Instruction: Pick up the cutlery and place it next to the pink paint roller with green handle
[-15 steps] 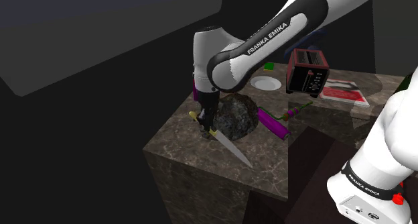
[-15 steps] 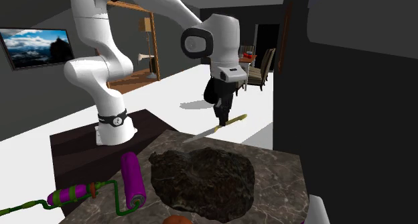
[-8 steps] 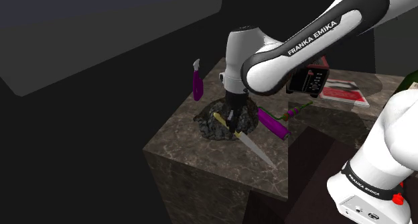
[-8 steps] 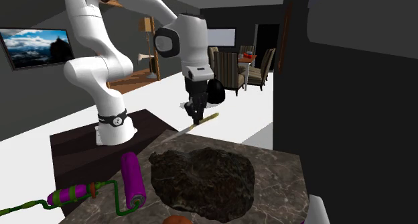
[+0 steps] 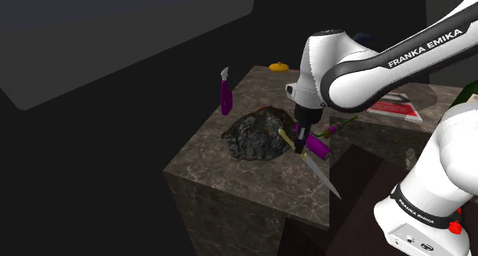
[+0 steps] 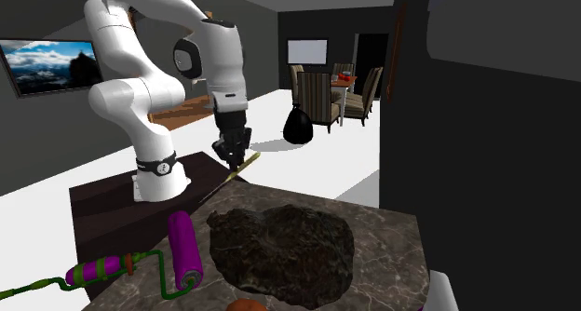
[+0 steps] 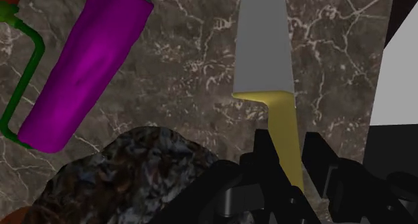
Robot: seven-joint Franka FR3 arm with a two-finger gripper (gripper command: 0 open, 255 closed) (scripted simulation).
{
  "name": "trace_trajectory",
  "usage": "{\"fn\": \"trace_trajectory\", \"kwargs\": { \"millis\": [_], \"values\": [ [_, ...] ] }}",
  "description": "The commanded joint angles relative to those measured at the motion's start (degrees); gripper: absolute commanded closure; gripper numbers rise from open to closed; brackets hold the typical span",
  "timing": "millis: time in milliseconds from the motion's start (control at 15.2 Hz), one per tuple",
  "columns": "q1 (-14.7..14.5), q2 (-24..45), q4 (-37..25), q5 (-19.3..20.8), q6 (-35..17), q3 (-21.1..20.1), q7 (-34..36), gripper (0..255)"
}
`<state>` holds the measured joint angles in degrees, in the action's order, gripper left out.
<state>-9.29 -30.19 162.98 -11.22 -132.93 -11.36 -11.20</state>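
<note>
A knife with a grey blade (image 7: 262, 41) and a yellow handle (image 7: 285, 125) is clasped by its handle in my gripper (image 7: 288, 163). The black fingers (image 7: 320, 155) are shut on both sides of the handle. In the shoulder view the gripper (image 5: 301, 136) hangs just over the marble table, with the knife (image 5: 318, 170) slanting down towards the front edge. The magenta paint roller (image 5: 315, 146) with a green wire handle (image 7: 23, 88) lies right beside the knife. In the second exterior view the gripper (image 6: 233, 158) holds the knife (image 6: 233, 172) beyond the roller (image 6: 184, 249).
A dark rock-like lump (image 5: 257, 133) sits mid-table next to the roller. A purple tool (image 5: 226, 97) stands at the far-left edge, an orange thing (image 5: 279, 66) at the back, and a red book (image 5: 394, 107) at the back right. The table edge (image 5: 253, 193) drops off close by.
The arm has carried the knife from the shoulder view's left of the dark lump across it to the right, to just beside the magenta roller. The grip has stayed shut.
</note>
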Motion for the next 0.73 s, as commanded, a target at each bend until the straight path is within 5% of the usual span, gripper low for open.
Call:
{"fn": "trace_trajectory", "kwargs": {
  "millis": [0, 66, 660],
  "values": [
    [-0.16, -5.47, 3.87, -0.14, 1.7, 1.09, -1.23, 255],
    [0.11, -9.2, 6.27, 0.18, 3.11, 2.04, -2.22, 255],
    [-0.38, -1.16, 9.41, -1.14, -8.04, 1.34, -2.92, 255]
  ]
}}
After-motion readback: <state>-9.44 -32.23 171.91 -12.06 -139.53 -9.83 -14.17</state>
